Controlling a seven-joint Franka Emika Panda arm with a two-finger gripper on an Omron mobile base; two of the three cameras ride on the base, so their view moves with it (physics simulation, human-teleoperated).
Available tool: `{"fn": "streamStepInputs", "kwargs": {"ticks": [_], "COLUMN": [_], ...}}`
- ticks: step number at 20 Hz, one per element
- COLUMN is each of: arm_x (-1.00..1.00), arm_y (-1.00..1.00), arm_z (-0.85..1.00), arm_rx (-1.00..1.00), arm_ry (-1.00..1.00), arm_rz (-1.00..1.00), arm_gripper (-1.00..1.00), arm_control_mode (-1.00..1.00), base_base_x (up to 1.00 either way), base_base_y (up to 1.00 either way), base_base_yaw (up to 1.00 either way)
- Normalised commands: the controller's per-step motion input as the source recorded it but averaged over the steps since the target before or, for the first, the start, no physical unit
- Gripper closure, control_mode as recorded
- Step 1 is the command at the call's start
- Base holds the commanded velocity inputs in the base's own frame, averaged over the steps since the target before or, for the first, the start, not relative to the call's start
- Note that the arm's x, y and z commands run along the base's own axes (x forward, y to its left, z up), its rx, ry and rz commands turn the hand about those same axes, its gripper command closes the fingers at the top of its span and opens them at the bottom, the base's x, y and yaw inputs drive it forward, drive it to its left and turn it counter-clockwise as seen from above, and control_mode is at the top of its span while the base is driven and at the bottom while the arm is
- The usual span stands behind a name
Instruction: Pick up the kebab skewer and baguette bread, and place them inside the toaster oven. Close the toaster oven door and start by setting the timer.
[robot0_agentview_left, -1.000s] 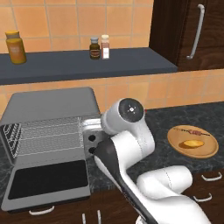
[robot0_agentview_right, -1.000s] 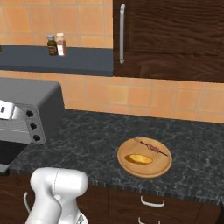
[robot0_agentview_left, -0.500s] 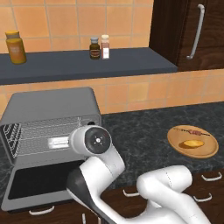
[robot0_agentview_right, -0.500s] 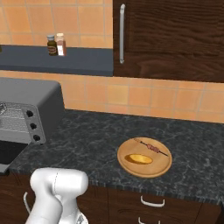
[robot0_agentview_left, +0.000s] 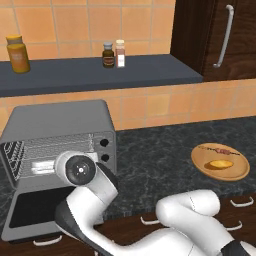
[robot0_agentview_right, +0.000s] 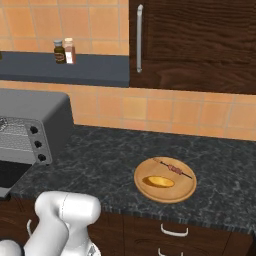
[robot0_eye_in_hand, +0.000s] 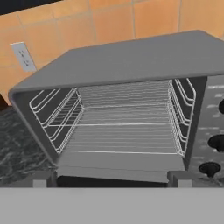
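Observation:
The grey toaster oven (robot0_agentview_left: 60, 125) stands at the counter's left with its door (robot0_agentview_left: 35, 215) dropped open. In the hand view I look straight into the oven (robot0_eye_in_hand: 131, 57), its wire rack (robot0_eye_in_hand: 122, 131) bare. My gripper (robot0_eye_in_hand: 110, 180) sits low before the door, its fingertips (robot0_eye_in_hand: 41, 178) wide apart, open and holding nothing. The kebab skewer (robot0_agentview_right: 172, 168) and the golden baguette bread (robot0_agentview_right: 158, 181) lie side by side on a round wooden plate (robot0_agentview_right: 176, 190), far right of the oven. Both also show in the left base view: skewer (robot0_agentview_left: 220, 150), bread (robot0_agentview_left: 220, 164).
Black knobs (robot0_eye_in_hand: 210, 168) line the oven's right panel. A dark shelf (robot0_agentview_left: 100, 75) above carries an orange jar (robot0_agentview_left: 17, 54) and two small bottles (robot0_agentview_left: 114, 54). A dark wood cabinet (robot0_agentview_right: 200, 40) hangs at right. My white arm (robot0_agentview_left: 95, 200) crosses in front of the oven.
My arm has folded down and to the left, its big joint dropping from above the counter to in front of the oven's mouth. The plate, skewer and bread have stayed put.

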Motion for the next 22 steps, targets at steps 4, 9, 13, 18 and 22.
{"fn": "streamStepInputs", "kwargs": {"ticks": [4, 9, 13, 18, 22], "arm_x": [0.33, 0.63, 0.75, 0.34, 0.04], "arm_y": [0.00, 0.00, 0.01, 0.18, 0.15], "arm_z": [-0.17, -0.08, -0.07, -0.14, -0.13], "arm_rx": [0.00, 0.00, 0.00, 0.00, 0.00], "arm_ry": [-0.19, -0.13, -0.01, 0.00, 0.00], "arm_rz": [0.00, 0.00, -0.05, -0.12, -0.09], "arm_gripper": [-1.00, -1.00, -1.00, -1.00, -1.00], "arm_control_mode": [-1.00, -1.00, -1.00, -1.00, -1.00], "base_base_x": [0.00, 0.00, 0.00, 0.00, 0.00], "base_base_y": [0.00, 0.00, 0.00, 0.00, 0.00], "base_base_yaw": [0.00, 0.00, 0.00, 0.00, 0.00]}}
